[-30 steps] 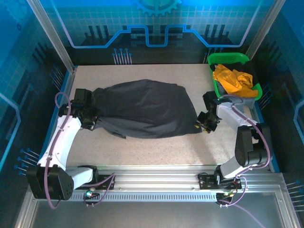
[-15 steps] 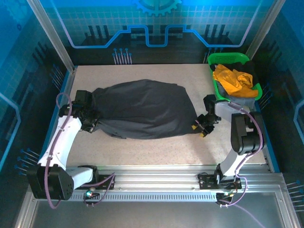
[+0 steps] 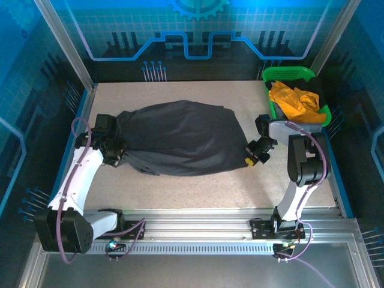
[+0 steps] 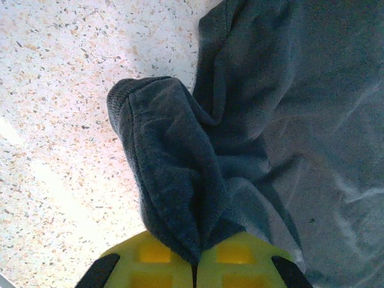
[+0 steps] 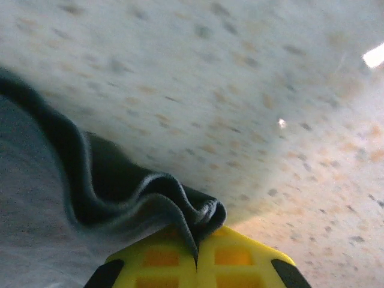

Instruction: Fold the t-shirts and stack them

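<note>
Speckled table (image 3: 180,186): black t-shirt (image 3: 180,135) spread centre; left gripper (image 4: 193,267) clamps its nine-o'clock edge, right gripper (image 5: 197,261) its three-o'clock corner. Green basket (image 3: 288,73), two o'clock, holds orange t-shirt (image 3: 289,99).

We see a robot lab cell: silver aluminium frame posts (image 3: 63,42) and blue circuit-patterned wall panels (image 3: 192,30) enclose a speckled tabletop (image 3: 198,189).

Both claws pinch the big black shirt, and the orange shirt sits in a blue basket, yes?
Not quite: the basket is green, not blue, as the top external view shows. The left gripper and right gripper do each pinch the black t-shirt, and the orange shirt lies in that basket.
</note>
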